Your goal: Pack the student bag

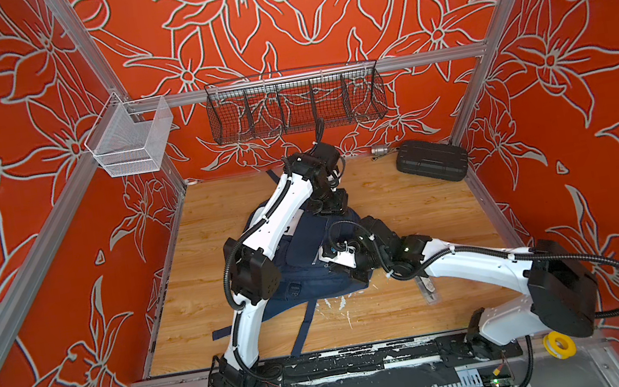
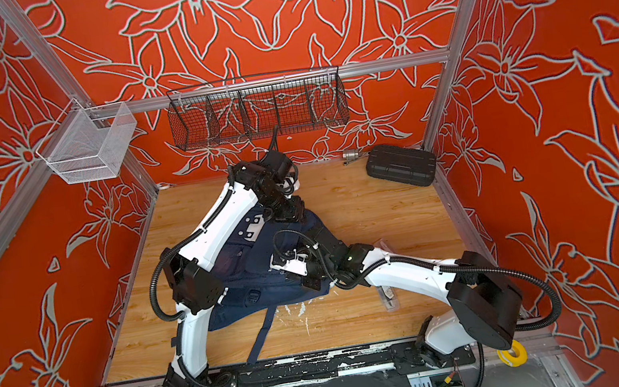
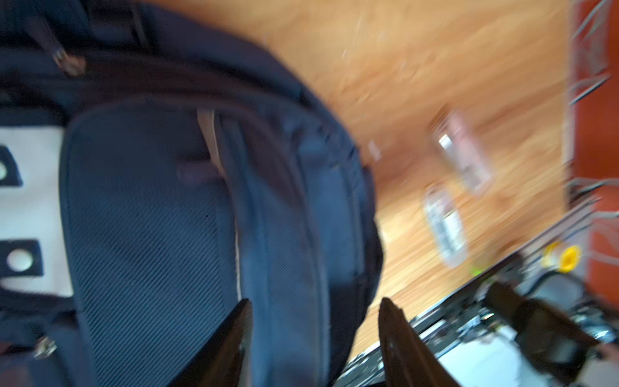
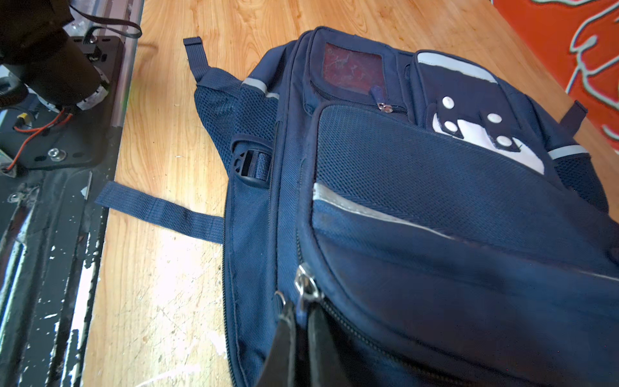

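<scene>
A navy backpack (image 1: 310,287) lies flat, front up, mid-table (image 1: 407,208); the right gripper (image 4: 301,311) pinches a zip pull (image 4: 303,284), likely to work the zip, while the left gripper (image 3: 315,308) hovers over it, jaws apart and empty.

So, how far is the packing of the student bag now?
Done: nothing visibly packed; the student bag lies flat, its front pockets look zipped. In hand: the right tool is shut on a zip pull; the left tool hangs open above the bag. Left: opening it, then probably loading the clear packets lying beside it.
</scene>
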Action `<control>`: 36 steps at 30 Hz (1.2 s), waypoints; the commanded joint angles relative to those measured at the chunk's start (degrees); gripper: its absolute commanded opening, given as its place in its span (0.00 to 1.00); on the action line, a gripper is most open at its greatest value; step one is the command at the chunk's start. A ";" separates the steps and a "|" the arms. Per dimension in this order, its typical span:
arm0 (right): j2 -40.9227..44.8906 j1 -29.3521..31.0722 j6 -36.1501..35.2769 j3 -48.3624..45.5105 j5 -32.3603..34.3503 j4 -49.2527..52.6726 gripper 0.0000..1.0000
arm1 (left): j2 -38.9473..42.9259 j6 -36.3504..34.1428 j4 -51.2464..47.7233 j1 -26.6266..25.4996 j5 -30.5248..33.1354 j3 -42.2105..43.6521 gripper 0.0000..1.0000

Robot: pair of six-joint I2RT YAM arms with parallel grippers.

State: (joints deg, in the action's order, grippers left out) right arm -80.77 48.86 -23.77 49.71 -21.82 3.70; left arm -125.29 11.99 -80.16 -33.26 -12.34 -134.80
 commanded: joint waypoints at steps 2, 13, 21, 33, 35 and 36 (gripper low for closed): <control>1.02 0.27 -2.80 2.54 -1.01 0.40 0.00 | -0.48 -9.03 -8.30 -2.13 4.46 0.05 0.61; -0.95 0.59 -5.06 3.63 0.72 1.39 0.00 | -5.09 -10.71 -9.69 -3.97 2.54 2.81 0.61; -0.79 0.93 -4.65 3.72 1.73 2.00 0.00 | -7.96 -7.84 -10.67 -3.91 1.87 0.69 0.09; -0.59 2.66 4.62 1.13 5.90 -4.26 0.00 | 4.27 16.85 19.35 4.52 -19.22 4.25 0.00; -0.36 2.73 5.77 1.25 6.00 -4.93 0.00 | 6.87 21.21 25.54 5.10 -19.37 7.55 0.00; -0.26 2.73 6.55 1.02 6.01 -5.80 0.00 | 8.09 23.41 28.54 5.34 -19.09 8.86 0.00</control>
State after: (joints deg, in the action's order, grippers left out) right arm -81.82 49.45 -20.01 50.92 -10.59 1.23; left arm -123.57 24.51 -73.95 -27.83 -24.01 -126.52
